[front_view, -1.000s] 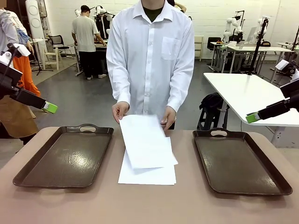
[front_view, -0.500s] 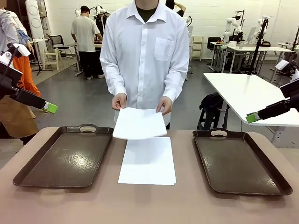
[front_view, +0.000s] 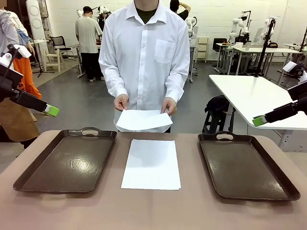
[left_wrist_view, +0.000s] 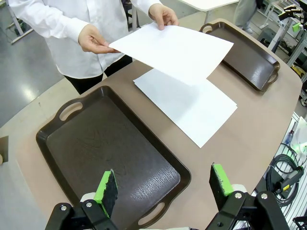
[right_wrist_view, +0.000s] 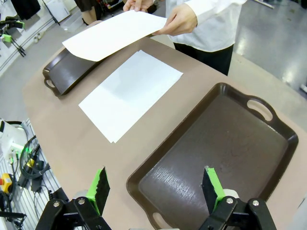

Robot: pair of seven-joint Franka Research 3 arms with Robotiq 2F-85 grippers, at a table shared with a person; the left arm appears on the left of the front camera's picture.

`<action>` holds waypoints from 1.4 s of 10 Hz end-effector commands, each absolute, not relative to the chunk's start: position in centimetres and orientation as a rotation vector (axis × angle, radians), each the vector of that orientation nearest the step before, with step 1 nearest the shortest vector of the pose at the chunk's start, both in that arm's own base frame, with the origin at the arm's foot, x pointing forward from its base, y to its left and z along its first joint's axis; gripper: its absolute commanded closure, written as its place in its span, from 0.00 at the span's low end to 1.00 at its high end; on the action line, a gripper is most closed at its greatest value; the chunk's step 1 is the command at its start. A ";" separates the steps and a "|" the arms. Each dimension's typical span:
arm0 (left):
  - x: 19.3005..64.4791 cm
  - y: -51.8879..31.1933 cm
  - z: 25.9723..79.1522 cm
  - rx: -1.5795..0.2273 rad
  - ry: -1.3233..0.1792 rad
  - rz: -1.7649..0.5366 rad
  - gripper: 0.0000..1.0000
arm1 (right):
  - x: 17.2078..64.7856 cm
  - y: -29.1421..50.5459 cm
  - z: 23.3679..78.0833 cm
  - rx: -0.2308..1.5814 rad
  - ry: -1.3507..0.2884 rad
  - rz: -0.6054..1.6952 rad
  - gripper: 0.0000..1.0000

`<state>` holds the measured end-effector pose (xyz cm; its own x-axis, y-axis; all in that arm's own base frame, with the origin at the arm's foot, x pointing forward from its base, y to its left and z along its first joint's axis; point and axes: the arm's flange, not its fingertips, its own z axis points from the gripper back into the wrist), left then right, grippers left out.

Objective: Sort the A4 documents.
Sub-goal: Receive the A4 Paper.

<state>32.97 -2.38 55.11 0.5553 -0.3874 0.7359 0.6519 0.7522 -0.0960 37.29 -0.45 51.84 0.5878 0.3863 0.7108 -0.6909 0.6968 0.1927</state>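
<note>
A: What is the biggest thing here, and what is it made of?

B: The table (front_view: 153,211), with a smooth, matte tan top and a rounded edge. On it sit the left tray (front_view: 67,160) and the right tray (front_view: 247,167), well apart. Both are dark brown rectangles with rounded corners, a raised rim and a slot handle cut into each short end. Their floors carry a fine leathery grain with a dull sheen.

A: And the A4 documents?

B: There are at least three plain white sheets, thin, and blank on the faces that show. The lower sheets lie flat on the bare table between the trays and touch neither. Their long sides run away from the robot. The upper sheet (front_view: 143,120) is off the table, above its far edge. It is slightly bowed and appears turned the same way as the lower ones.

A: Who has it?

B: The person in the white shirt at the far side. The person's right hand (front_view: 121,102) and the person's left hand (front_view: 168,105) each hold its far edge near a corner.

A: The grippers?

B: The left gripper (left_wrist_view: 164,184) hangs in the air on the left tray's side. Its jaws are spread wide, and the green pads (left_wrist_view: 106,189) face each other with nothing between them. The right gripper (right_wrist_view: 156,184) hangs likewise above the right tray, fingers fully apart, holding and touching nothing.
</note>
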 end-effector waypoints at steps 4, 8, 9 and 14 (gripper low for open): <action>33.0 -2.4 55.0 -0.387 -0.760 -0.635 0.00 | 37.5 -0.5 51.6 0.503 -0.692 0.663 0.00; 33.0 -2.4 55.0 -0.387 -0.760 -0.635 0.00 | 37.5 -0.5 51.6 0.503 -0.692 0.663 0.00; 33.0 -2.4 55.0 -0.387 -0.760 -0.635 0.00 | 37.5 -0.5 51.6 0.503 -0.692 0.663 0.00; 33.0 -2.4 55.0 -0.387 -0.760 -0.635 0.00 | 37.5 -0.5 51.6 0.503 -0.692 0.663 0.00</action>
<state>32.97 -2.38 55.11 0.5553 -0.3874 0.7359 0.6519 0.7522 -0.0960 37.29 -0.45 51.84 0.5878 0.3864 0.7108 -0.6909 0.6968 0.1926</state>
